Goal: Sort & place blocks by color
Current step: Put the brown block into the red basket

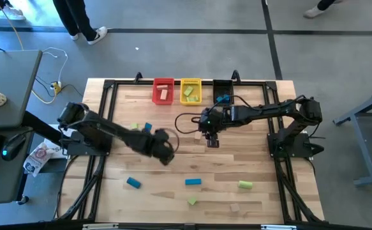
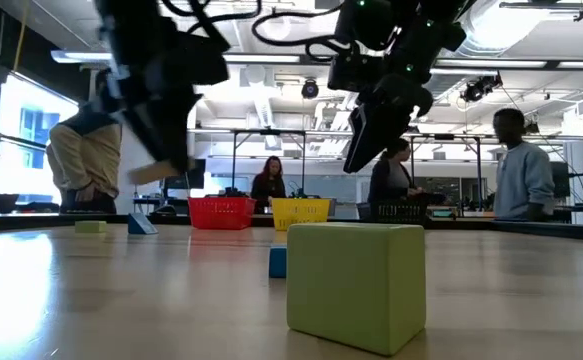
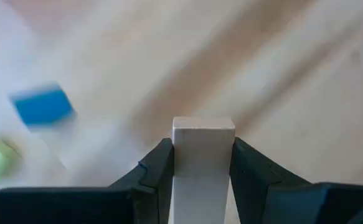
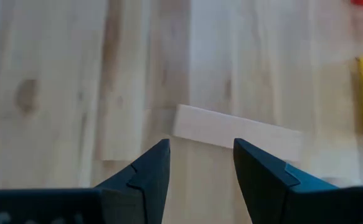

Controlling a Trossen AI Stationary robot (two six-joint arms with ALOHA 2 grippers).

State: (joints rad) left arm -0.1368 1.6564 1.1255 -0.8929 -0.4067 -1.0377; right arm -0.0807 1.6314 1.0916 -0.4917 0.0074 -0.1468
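Observation:
My left gripper (image 1: 164,152) hangs over the table's middle, shut on a pale wood bar (image 3: 202,158). In the low view this bar (image 2: 152,172) is well above the tabletop. My right gripper (image 4: 201,158) is open above a second pale wood bar (image 4: 237,132) that lies flat on the table, and it touches nothing. Loose blocks lie flat on the wood: blue ones (image 1: 133,183) (image 1: 193,181) (image 1: 148,128) and light green ones (image 1: 245,184) (image 1: 192,201) (image 1: 134,128). A wood cube (image 1: 235,206) sits near the near edge. My left gripper pinches the pale wood bar between its two fingers (image 3: 155,171), one finger on each long side. The bar's end face (image 3: 203,130) sticks out past the fingertips, so the fingers lie along it. In the low view the bar is lifted clear of the table and tilted.
At the far edge a red bin (image 1: 163,91), a yellow bin (image 1: 191,91) and a black bin (image 1: 223,91) stand in a row, with blocks inside the red and yellow ones. A large green cube (image 2: 356,285) fills the low view's foreground. People stand in the room beyond the table.

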